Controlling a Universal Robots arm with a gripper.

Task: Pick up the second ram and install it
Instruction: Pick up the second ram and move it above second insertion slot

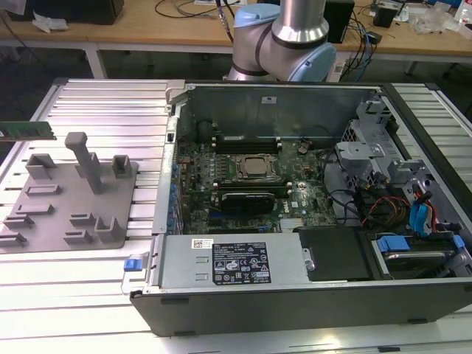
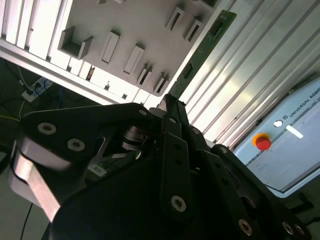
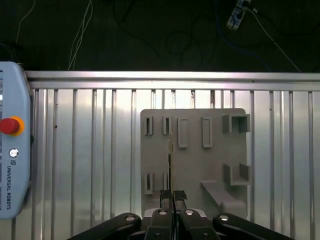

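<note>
Right now my claw [image 3: 173, 195] is pinching the second ram [image 2: 200, 55] by one end, with the green stick jutting out past the fingertips. It hangs above the gray holder plate [image 1: 66, 195] on the table [image 1: 96, 103], well apart from the open computer case [image 1: 265, 103]. I judge the pick done; seating the stick inside the case is left.
</note>
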